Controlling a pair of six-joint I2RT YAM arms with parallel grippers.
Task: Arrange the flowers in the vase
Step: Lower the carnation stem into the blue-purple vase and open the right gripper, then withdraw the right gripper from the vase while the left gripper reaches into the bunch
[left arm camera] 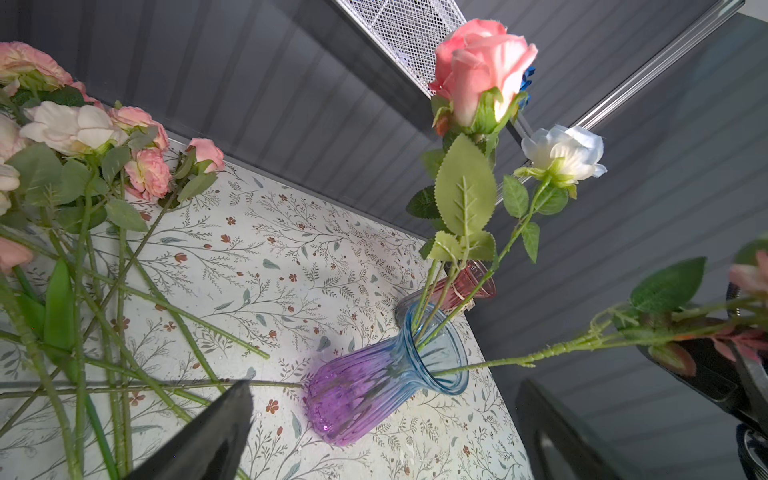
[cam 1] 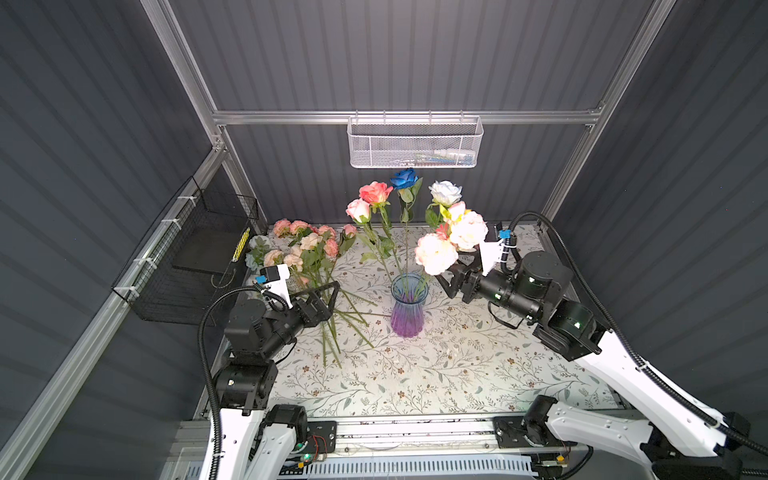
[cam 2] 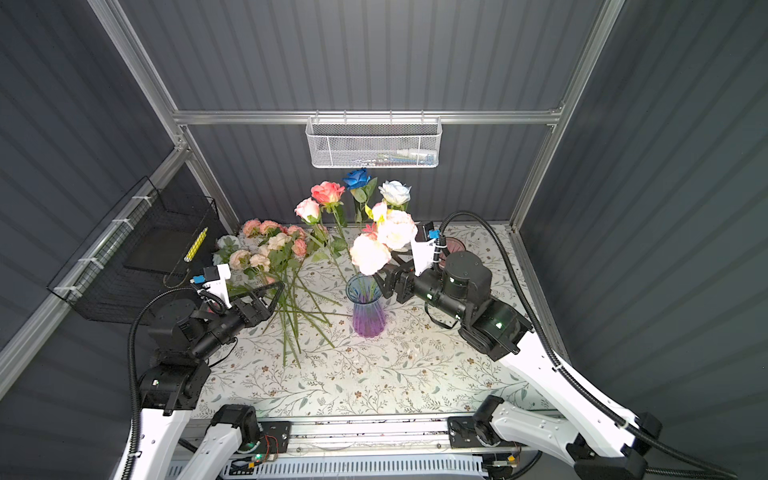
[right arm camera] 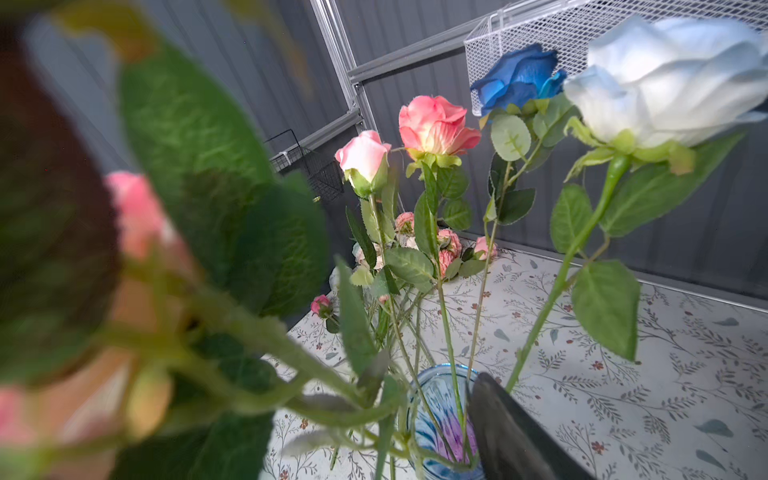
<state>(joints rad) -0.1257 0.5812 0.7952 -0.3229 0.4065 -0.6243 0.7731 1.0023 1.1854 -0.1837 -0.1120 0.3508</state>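
Note:
The vase, blue at the rim and purple below, stands mid-table. In it are flowers: a pink rose, a coral rose, a blue rose and a white rose. A cream peony spray leans out to the right, its stem end inside the vase mouth. My right gripper is open beside the rim, under the spray's blooms; one finger shows, and leaves hide the other. My left gripper hangs open and empty above the loose flowers.
A white mesh basket hangs on the back rail above the blooms. A black wire basket is fixed to the left wall. A pink glass stands at the back right behind my right arm. Loose stems fan out left of the vase.

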